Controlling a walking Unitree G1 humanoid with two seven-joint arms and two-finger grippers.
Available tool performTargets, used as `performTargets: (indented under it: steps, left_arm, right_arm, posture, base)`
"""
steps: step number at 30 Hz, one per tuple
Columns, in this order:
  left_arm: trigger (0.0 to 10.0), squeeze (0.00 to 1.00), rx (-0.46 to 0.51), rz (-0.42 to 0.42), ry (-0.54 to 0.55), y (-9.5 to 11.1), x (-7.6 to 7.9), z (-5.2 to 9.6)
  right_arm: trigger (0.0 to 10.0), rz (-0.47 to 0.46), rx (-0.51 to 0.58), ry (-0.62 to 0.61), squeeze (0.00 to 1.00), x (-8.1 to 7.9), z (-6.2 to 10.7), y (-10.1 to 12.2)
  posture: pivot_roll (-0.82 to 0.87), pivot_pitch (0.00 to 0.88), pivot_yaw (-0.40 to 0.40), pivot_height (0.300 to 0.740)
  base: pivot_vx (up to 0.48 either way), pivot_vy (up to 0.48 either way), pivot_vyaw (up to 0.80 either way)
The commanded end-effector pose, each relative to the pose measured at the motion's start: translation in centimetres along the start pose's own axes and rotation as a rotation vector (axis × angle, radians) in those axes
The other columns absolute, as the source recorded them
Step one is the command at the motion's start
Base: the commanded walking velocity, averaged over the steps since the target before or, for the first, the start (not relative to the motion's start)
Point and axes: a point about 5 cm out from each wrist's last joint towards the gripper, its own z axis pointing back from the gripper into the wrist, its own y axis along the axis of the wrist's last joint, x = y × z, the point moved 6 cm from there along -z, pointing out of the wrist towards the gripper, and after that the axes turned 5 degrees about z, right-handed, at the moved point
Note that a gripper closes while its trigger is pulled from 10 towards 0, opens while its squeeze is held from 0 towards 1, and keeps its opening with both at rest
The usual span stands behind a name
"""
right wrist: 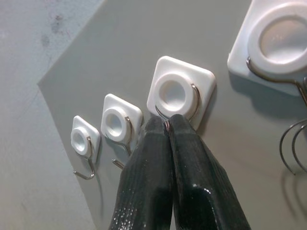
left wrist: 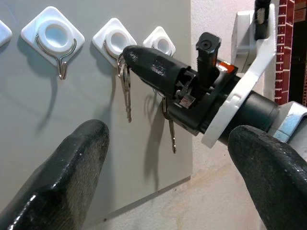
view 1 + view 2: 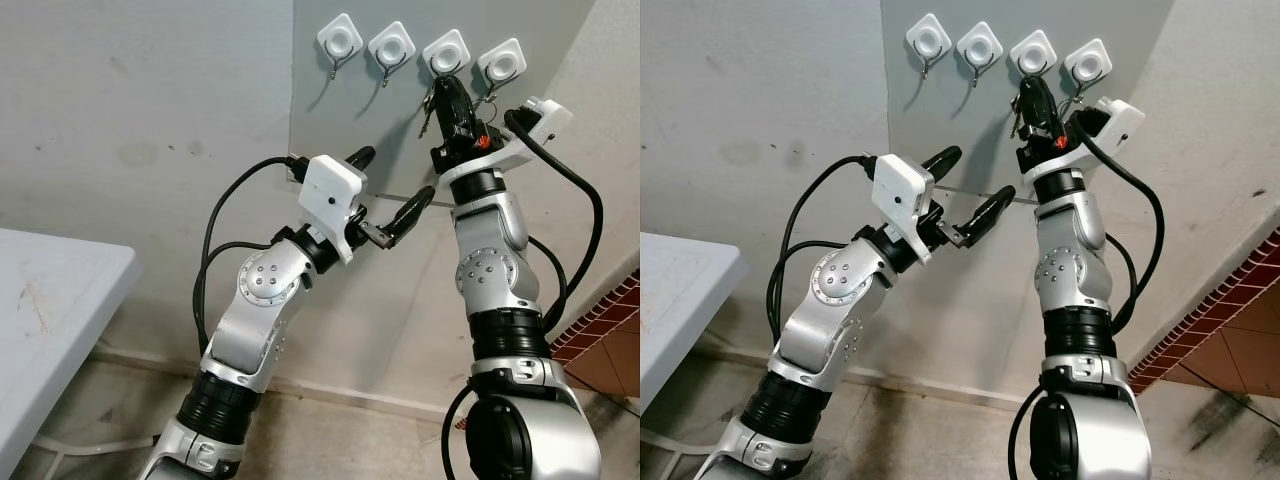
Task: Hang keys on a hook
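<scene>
Keys (image 2: 126, 88) dangle from my right gripper (image 1: 168, 125), pinched tight at the third hook (image 1: 180, 98); I'd lower the ring gently, left gripper (image 3: 392, 190) wide, empty.

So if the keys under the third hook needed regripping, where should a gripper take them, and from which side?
Probably take the keys by their top ring, coming straight at the panel from the front, as the right gripper pinches them at the third hook. The blades dangle loose below and would likely swing.
</scene>
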Motion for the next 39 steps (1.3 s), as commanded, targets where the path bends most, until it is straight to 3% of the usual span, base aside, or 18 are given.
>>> performTargets:
  steps: [1, 15, 17, 26, 39]
  left_arm:
    - [10.0, 0.00, 0.009, -0.003, -0.034, 0.3, 0.7, -0.5]
    - [10.0, 0.00, 0.012, 0.010, -0.037, 0.3, 0.8, -0.5]
    - [10.0, 0.00, 0.012, 0.012, -0.038, 0.3, 0.8, -0.5]
    - [10.0, 0.00, 0.011, 0.018, -0.042, 0.3, 0.9, -0.5]
    - [10.0, 0.00, 0.014, 0.023, -0.040, 0.3, 1.0, -0.6]
  right_arm:
    - [10.0, -0.021, 0.037, -0.001, 0.00, -0.1, -0.5, 0.8]
    - [10.0, -0.099, 0.049, -0.054, 0.00, 0.8, -0.4, 0.4]
    - [10.0, -0.165, 0.068, -0.067, 0.00, 1.2, 0.1, 0.3]
    - [10.0, -0.285, 0.102, -0.129, 0.00, 2.3, 0.9, 0.1]
    - [10.0, -0.417, 0.136, -0.176, 0.00, 3.1, 1.1, 0.1]
  posture:
    - [-0.03, 0.065, -0.058, 0.740]
    - [-0.03, 0.072, -0.056, 0.740]
    - [-0.03, 0.072, -0.055, 0.740]
    - [-0.03, 0.074, -0.049, 0.740]
    - [-0.03, 0.074, -0.053, 0.740]
  base:
    - [0.000, 0.000, 0.00]
    - [0.000, 0.000, 0.00]
    - [0.000, 0.000, 0.00]
    - [0.000, 0.000, 0.00]
    - [0.000, 0.000, 0.00]
